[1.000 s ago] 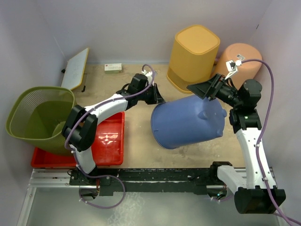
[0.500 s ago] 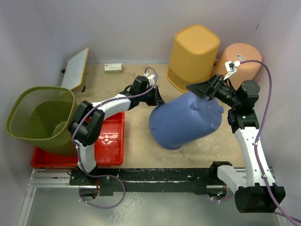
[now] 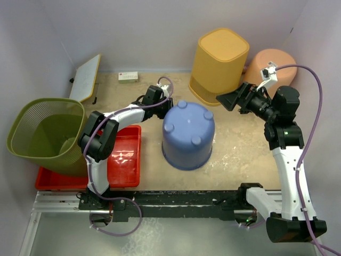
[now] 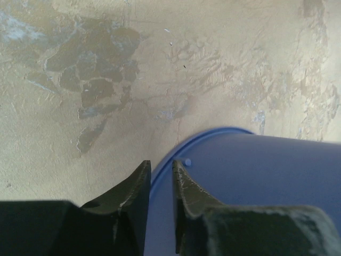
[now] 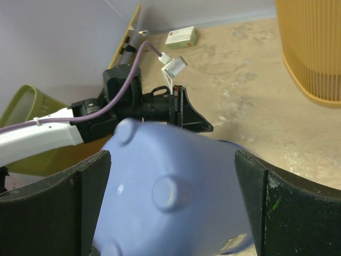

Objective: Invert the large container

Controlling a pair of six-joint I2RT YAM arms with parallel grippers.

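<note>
The large blue container (image 3: pixel 187 136) stands upside down on the table, its base with round feet facing up. It also shows in the left wrist view (image 4: pixel 256 181) and the right wrist view (image 5: pixel 176 192). My left gripper (image 3: pixel 164 106) is at the container's far left side. Its jaws (image 4: pixel 161 170) are nearly closed with the blue rim between them. My right gripper (image 3: pixel 234 100) is wide open, raised to the right of the container and clear of it. In the right wrist view (image 5: pixel 171 154) the container lies beyond the spread fingers.
An upturned yellow bin (image 3: pixel 219 64) and an orange bin (image 3: pixel 272 66) stand at the back right. An olive mesh basket (image 3: pixel 42 133) and a red tray (image 3: pixel 123 160) sit at the left. A white board (image 3: pixel 85 77) and a small box (image 3: pixel 128 77) lie by the back wall.
The blue container has swung from lying on its side to standing upside down. My right gripper has stayed open and roughly in place. My left gripper stayed at the rim.
</note>
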